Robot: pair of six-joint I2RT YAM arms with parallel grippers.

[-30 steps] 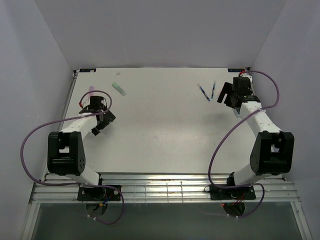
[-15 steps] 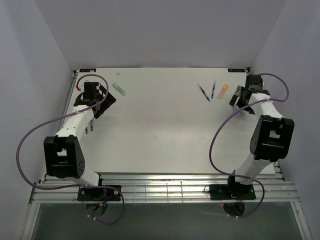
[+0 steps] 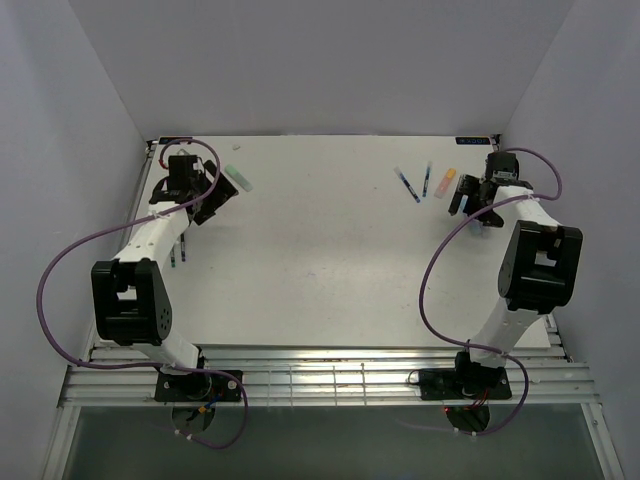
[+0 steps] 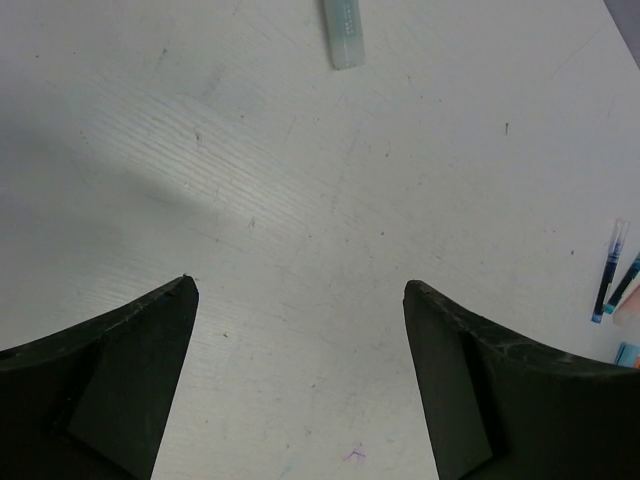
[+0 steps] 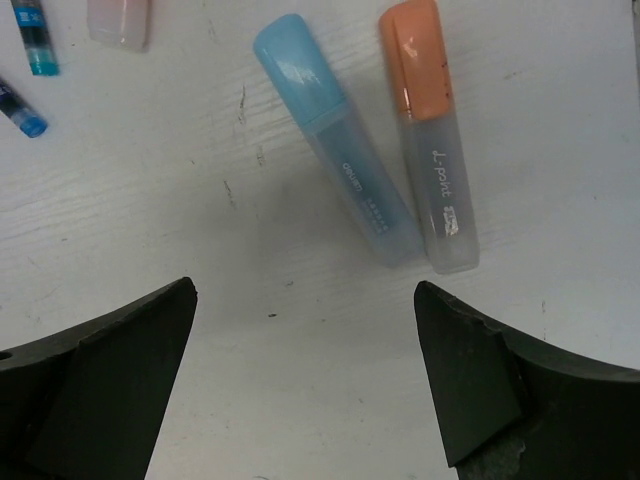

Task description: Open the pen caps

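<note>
Note the left jaws spread wide and holding nothing, carried within the last second from the left edge of the counter (image 3: 330, 260) up toward its far left corner. Find the green highlighter (image 4: 343, 35) lying flat just ahead of them, not yet between them. Note the right jaws likewise spread and empty, lowered toward the counter near the far right corner. Locate the light blue highlighter (image 5: 335, 140) and the orange highlighter (image 5: 430, 130) side by side directly ahead of the right jaws, with the light blue cap (image 5: 292, 65) and the orange cap (image 5: 410, 55) seated and pointing away from the wrist. Observe thin blue pens (image 3: 408, 186) near the far edge and dark pens (image 3: 183, 247) by the left edge. Treat both arms as positioned for approach only; count no cap as removed. Expect to need one grip on a body and another on its cap.
</note>
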